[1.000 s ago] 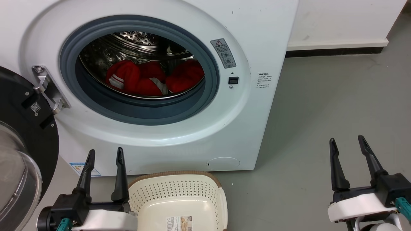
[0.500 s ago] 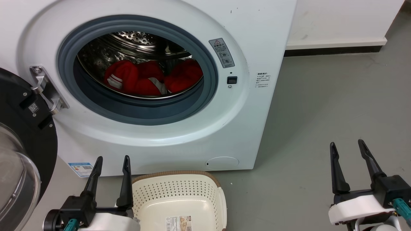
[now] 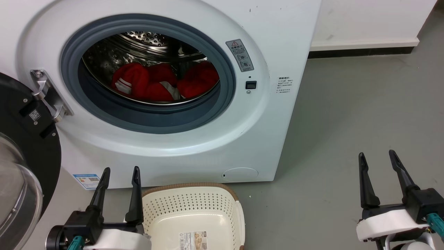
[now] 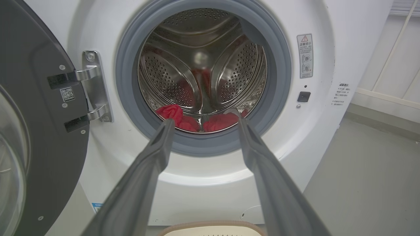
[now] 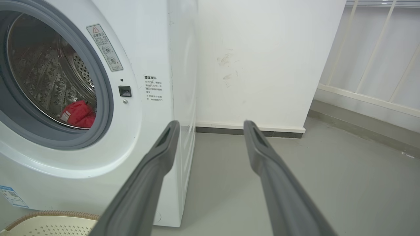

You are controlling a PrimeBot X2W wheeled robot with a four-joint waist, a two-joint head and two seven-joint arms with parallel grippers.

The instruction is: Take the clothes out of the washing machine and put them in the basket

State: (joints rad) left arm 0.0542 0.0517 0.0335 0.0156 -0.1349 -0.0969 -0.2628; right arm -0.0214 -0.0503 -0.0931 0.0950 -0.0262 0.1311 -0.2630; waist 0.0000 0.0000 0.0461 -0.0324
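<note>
The white washing machine (image 3: 277, 41) stands open, and the red clothes (image 3: 163, 83) with white stripes lie at the bottom of its steel drum (image 4: 200, 65). The cream basket (image 3: 194, 194) sits on the floor in front of the washer, holding only a label. My left gripper (image 3: 120, 169) is open at the basket's left edge, its fingers pointing at the porthole (image 4: 203, 121). My right gripper (image 3: 376, 153) is open over the bare floor to the right of the washer (image 5: 210, 123). Red fabric (image 5: 78, 113) shows through the porthole in the right wrist view.
The black-framed glass door (image 3: 20, 156) hangs swung out at the left, close to my left arm. A white wall with a dark skirting (image 3: 360, 52) runs behind the grey floor (image 3: 347, 121). A white railing (image 5: 377, 65) stands at the right.
The head camera has shifted slightly, so the washer sits a little higher in view. My left gripper has barely moved. Both grippers stay open.
</note>
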